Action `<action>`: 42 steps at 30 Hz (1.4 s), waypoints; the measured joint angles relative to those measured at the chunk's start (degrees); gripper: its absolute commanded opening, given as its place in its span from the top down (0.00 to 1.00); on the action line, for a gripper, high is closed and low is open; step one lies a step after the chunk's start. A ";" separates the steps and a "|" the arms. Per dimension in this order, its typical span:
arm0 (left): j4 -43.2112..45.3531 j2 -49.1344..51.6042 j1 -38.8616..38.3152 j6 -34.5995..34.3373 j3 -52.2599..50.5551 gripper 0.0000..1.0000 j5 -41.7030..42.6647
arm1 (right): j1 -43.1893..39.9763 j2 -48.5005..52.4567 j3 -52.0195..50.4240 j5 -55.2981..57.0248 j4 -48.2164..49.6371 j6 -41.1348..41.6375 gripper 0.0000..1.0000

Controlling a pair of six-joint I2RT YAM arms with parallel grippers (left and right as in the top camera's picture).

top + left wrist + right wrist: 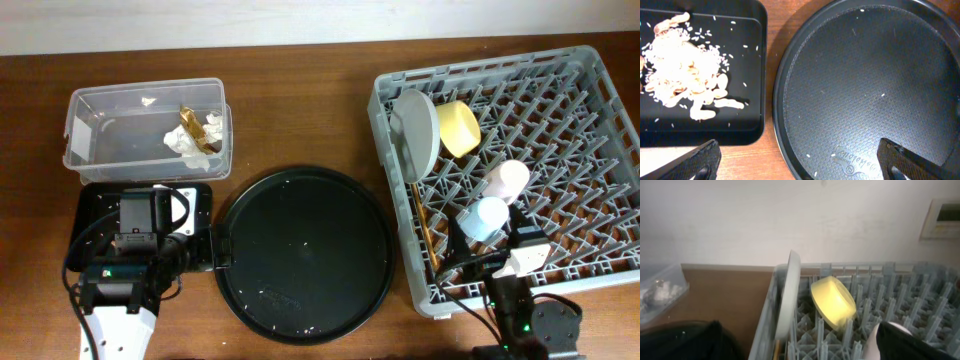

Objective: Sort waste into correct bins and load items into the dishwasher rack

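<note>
The clear tub [75, 125] holds white tissue [183, 141] and the brown-gold wrapper [191, 120]. The flat black tray [95, 203] holds food scraps [685, 65]. My left gripper [188, 254] hovers over the tray's right edge; in the left wrist view it [797, 152] is open and empty. The dishwasher rack [600, 55] holds the upright plate [418, 130], yellow bowl [458, 128], pink cup [508, 180], blue cup [485, 215] and chopsticks [425, 222]. My right gripper [490, 260] is at the rack's front edge; in the right wrist view it [797, 332] is open and empty.
The large round black tray [305, 250] lies between the flat tray and the rack, with a few rice grains on it; it also shows in the left wrist view [865, 85]. Bare wood [771, 150] separates the two trays. A wall runs behind the table.
</note>
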 measured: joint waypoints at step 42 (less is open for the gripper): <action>49.94 -45.97 -0.02 -0.04 -41.68 0.01 -4.57 | 0.00 -2.01 -12.61 1.25 6.38 -0.17 0.01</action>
